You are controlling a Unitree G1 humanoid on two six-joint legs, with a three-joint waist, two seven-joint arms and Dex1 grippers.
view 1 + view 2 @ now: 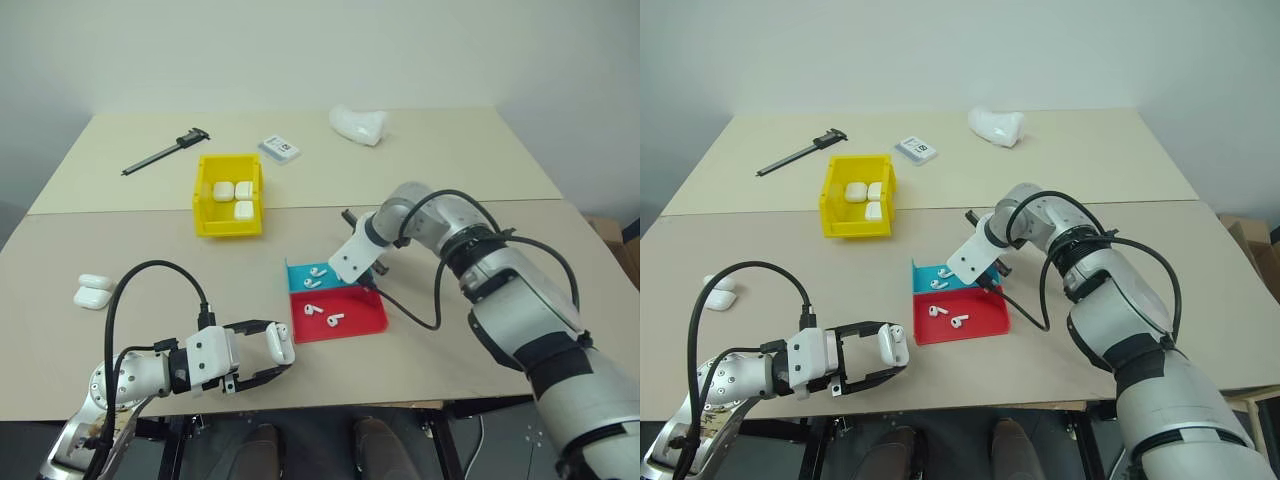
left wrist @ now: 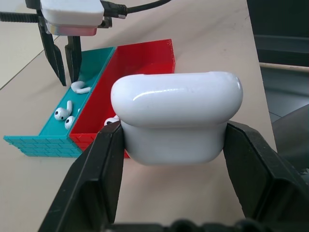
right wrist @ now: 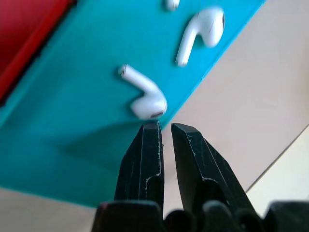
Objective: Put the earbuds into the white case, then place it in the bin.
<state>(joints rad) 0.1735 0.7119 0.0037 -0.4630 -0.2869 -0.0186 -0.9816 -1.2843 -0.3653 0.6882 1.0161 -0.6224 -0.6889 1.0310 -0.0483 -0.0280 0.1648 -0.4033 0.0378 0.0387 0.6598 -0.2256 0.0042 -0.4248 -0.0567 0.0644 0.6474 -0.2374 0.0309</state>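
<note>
Glossy white plastic throughout, so likely light, stiff and slippery under hard black fingers. From the left eye view: left gripper [image 1: 268, 358] low at the near table edge, clamped on the white case [image 1: 281, 345], held clear of the table [image 1: 440, 180]. Right gripper [image 1: 366, 280] tipped down over the teal half of the tray [image 1: 372, 318], earbuds [image 1: 317, 271] lying loose in both halves. Yellow bin [image 1: 203, 197] farther back, well apart from both hands, already holding three white cases. One more case, lid open, off at the left edge.

From the right eye view: same layout; caliper [image 1: 798, 152], printed card [image 1: 914, 150] and lumpy white wad [image 1: 995, 124] along the far side, away from the work.

From the left wrist view: case gripped across its lower body, lid end toward the tray. Rounded, shiny sides, so prone to squirm out if squeezed off-centre; best held flat-on across the wider faces, though now held by the narrow ends.

From the right wrist view: jaws nearly together, a thin gap only, tips just short of one earbud on the teal floor, apparently not touching and holding nothing. Tiny and likely to skate; probably best pinched across the stem or bulb, gently.
</note>
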